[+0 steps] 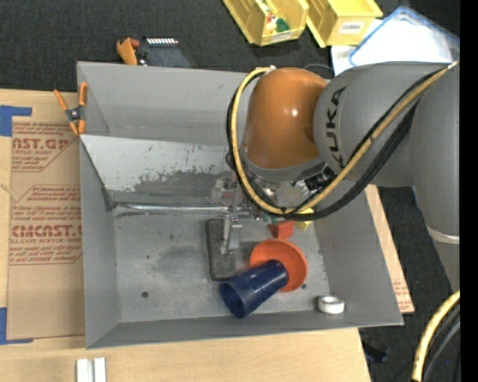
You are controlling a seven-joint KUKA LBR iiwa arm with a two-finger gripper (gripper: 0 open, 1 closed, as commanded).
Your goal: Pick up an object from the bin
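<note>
Blue cup point(254, 289), orange funnel point(287, 261), white cap point(330, 304) (one each)

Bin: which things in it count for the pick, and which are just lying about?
In play, likely: gripper, low at the middle; blue cup on its side and orange funnel, close beside it.
Lying about: white cap, lower right corner; yellow boxes, outside the bin.

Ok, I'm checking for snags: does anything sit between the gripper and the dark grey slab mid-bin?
Nothing visible does. The gripper is right over the dark grey slab. A blue cup on its side lies at the slab's near end, and an orange funnel sits just right of it.
</note>
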